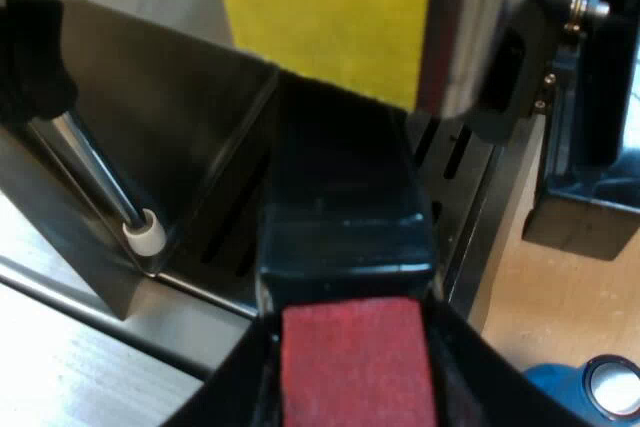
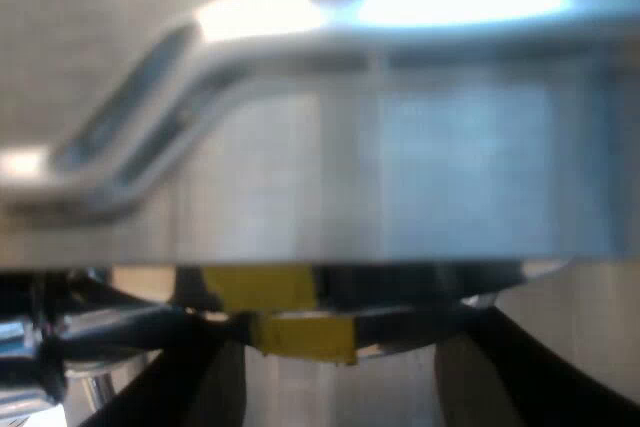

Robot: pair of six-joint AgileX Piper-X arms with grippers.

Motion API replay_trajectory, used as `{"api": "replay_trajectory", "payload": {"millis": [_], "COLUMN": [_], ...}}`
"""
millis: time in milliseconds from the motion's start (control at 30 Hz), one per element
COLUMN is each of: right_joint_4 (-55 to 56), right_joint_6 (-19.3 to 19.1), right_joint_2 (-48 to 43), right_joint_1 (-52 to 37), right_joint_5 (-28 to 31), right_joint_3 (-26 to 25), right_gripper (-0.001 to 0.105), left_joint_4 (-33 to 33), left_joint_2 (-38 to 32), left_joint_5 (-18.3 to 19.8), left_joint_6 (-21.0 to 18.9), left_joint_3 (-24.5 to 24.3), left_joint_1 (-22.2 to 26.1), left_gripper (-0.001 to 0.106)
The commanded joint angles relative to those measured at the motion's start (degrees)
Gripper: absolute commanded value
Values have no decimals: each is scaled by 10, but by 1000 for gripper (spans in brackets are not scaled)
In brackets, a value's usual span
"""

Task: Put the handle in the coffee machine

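Jaws of the left gripper (image 1: 350, 352) are closed on the handle (image 1: 345, 217) at its red end (image 1: 355, 367). Its long axis runs straight ahead from them, over the drip tray (image 1: 200, 147), toward the machine (image 1: 470, 27). The right gripper (image 2: 330, 367) hangs close against the machine's metal; open or closed, I cannot tell.

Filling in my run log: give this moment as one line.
left gripper: holding handle | handle: pointed at coffee machine front, above drip tray | tamper: beside machine | locked in: cannot tell
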Motion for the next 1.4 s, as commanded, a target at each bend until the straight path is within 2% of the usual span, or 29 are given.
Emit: {"api": "replay_trajectory", "payload": {"millis": [33,600,700,733,767,833,867,1033,1400], "right_joint_4": [-41,-59,-62,-63,-63,-63,-63,-63,-63], "right_joint_6": [-17,-17,-17,-17,-17,-17,-17,-17,-17], "right_joint_2": [-4,-4,-4,-4,-4,-4,-4,-4,-4], "right_joint_1": [-2,-2,-2,-2,-2,-2,-2,-2,-2], "right_joint_5": [-7,-7,-7,-7,-7,-7,-7,-7,-7], "right_joint_3": [-9,-9,-9,-9,-11,-11,-11,-11,-11], "right_gripper": [46,46,46,46,46,46,46,46,46], "left_joint_4": [10,10,10,10,10,10,10,10,10], "left_joint_2": [-14,-14,-14,-14,-14,-14,-14,-14,-14], "left_joint_5": [73,70,70,70,67,55,51,33,32], "left_joint_6": [24,24,24,24,23,23,22,22,22], "left_joint_3": [-15,-18,-18,-18,-18,-18,-18,-18,-21], "left_joint_1": [4,4,4,4,4,4,4,4,4], "left_gripper": [0,2,20,32,36,54,60,62,62]}}
